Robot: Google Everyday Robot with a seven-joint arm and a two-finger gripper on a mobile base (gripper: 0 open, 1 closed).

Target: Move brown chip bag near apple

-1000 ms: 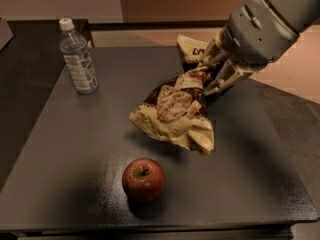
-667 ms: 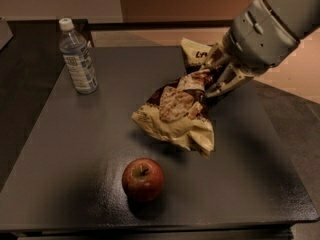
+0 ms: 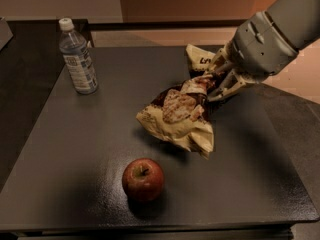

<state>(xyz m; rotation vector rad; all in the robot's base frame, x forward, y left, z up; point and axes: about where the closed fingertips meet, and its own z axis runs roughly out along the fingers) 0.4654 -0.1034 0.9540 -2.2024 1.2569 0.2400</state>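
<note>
The gripper is seen at the right of the dark bench, reaching in from the upper right. Its fingers are closed on the upper part of the brown chip bag, which is held crumpled and tilted, its cream-yellow end lowest. Whether that end touches the bench cannot be told. The apple is set upright near the front edge, just below and left of the bag, apart from it. A capped water bottle is placed upright at the far left, well apart from both.
</note>
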